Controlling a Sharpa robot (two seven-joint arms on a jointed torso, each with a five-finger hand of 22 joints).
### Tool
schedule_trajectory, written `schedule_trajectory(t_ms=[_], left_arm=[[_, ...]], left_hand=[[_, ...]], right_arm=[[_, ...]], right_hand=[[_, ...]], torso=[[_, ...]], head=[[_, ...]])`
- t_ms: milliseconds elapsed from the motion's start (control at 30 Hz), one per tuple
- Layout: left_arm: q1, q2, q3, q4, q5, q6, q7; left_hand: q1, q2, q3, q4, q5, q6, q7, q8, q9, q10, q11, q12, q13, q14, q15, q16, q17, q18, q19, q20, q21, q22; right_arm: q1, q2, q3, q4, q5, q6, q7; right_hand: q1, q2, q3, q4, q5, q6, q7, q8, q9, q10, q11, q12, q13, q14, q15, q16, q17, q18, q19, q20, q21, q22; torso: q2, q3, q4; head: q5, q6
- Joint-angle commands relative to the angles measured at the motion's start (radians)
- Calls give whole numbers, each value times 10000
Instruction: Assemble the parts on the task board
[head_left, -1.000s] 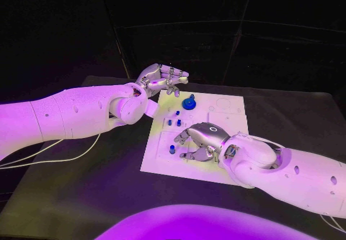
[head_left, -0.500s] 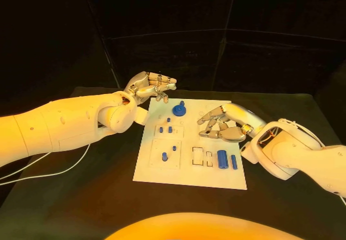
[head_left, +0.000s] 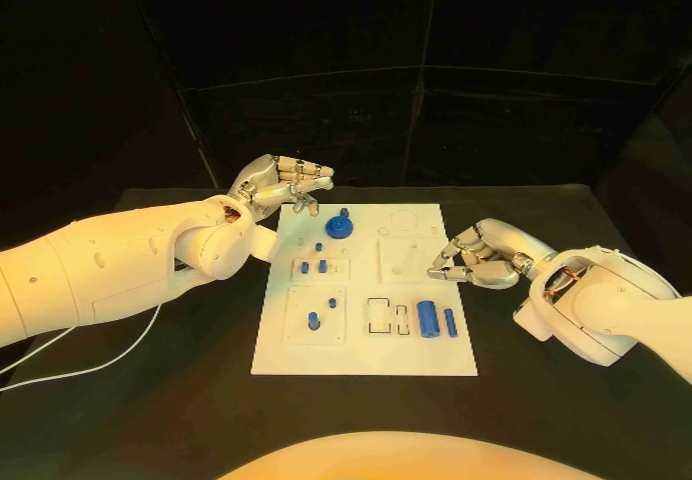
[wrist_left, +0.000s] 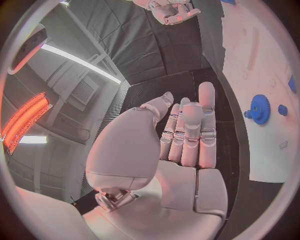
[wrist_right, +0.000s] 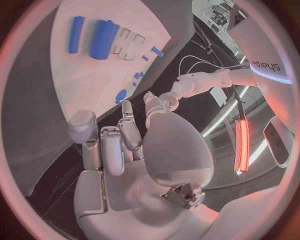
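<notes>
Only one bit of writing reads at all: dark letters on the white robot body in the right wrist view, which look like "sharpa". Flat in the middle of the black surface (head_left: 173, 400) lies the white rectangular task board (head_left: 361, 355), and the small blue parts sit on it: a blue round gear-like piece with a knob (head_left: 340, 225) near its far edge, several short blue pegs (head_left: 320, 267) standing in the left-hand recessed panels, and a thick blue cylinder (head_left: 427, 317) with a thinner blue rod (head_left: 449, 321) just beside it near the right edge. The silver left hand (head_left: 280, 182) hangs above the surface beyond the board's far left corner, fingers curled in with nothing in them. The silver right hand (head_left: 473, 258) sits at the board's right edge, fingers bent inward, and I see nothing between them. Half a second ago the right hand was over the board's upper right area; now it lies further out, at the edge. A second ago it covered the lower middle of the board, hiding the cylinder and rod. The left hand has kept its curled pose off the far corner throughout
</notes>
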Motion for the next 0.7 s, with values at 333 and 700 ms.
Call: schedule_trajectory(t_ms=[333,700], left_arm=[[5,1,-39,8,142,107,48],[3,-19,-54,18,150,114,48]], left_hand=[[69,60,-52,14,20,-58,-18,61,0,-76,-3,53,15,-70,17,0,-6,63,-3,34,-73,-11],[69,60,-52,14,20,-58,-18,61,0,-76,-3,53,15,-70,17,0,-6,63,-3,34,-73,-11]], right_arm=[[-304,-48,-548,185,-3114,246,-2650],[-528,310,-587,111,-3387,130,-2881]], right_hand=[[-90,-69,-794,672,-51,-204,-86,667,553,86,-57,128,328,853,-83,213,1649,-178,174,-60,154,286],[-82,-86,-1053,998,-35,-402,-74,844,767,53,-46,89,363,854,-74,228,1681,-175,152,-58,137,266]], torso=[[1,-4,8],[15,-22,25]], head=[[-190,-44],[-228,-52]])
